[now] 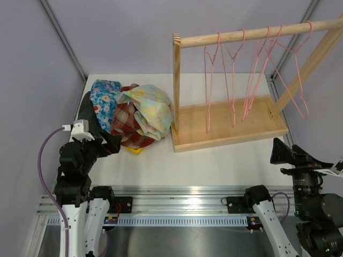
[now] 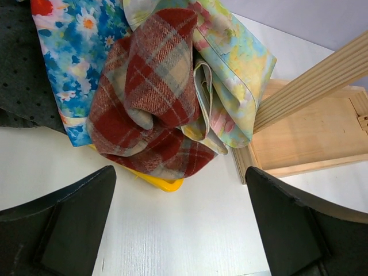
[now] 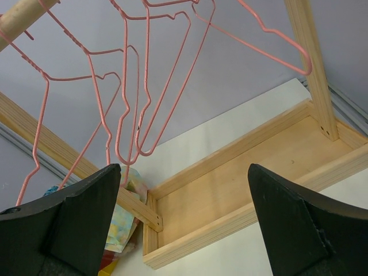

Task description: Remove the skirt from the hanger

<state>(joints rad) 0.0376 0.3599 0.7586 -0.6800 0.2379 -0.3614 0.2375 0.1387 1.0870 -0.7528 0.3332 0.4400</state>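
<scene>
Several skirts lie heaped on the white table left of the wooden rack: a red plaid skirt (image 1: pixel 128 127) (image 2: pixel 155 98), a pastel floral skirt (image 1: pixel 153 110) (image 2: pixel 230 63), a blue flowered skirt (image 1: pixel 104 101) (image 2: pixel 75 52) and a dark dotted one (image 2: pixel 23 75). A yellow plastic piece (image 2: pixel 164 183) (image 1: pixel 136 150) peeks out under the plaid. Several pink wire hangers (image 1: pixel 233 80) (image 3: pixel 138 86) hang bare on the rail (image 1: pixel 252 32). My left gripper (image 1: pixel 110 143) (image 2: pixel 179 178) is open just in front of the heap, holding nothing. My right gripper (image 1: pixel 284 152) (image 3: pixel 184 169) is open, high at the rack's right front.
The rack's wooden base tray (image 1: pixel 230 126) (image 3: pixel 241 172) sits at the middle right, its left upright post (image 1: pixel 176 80) (image 2: pixel 310 86) beside the heap. Grey walls close in the table, and a metal rail (image 1: pixel 177 206) runs along the near edge.
</scene>
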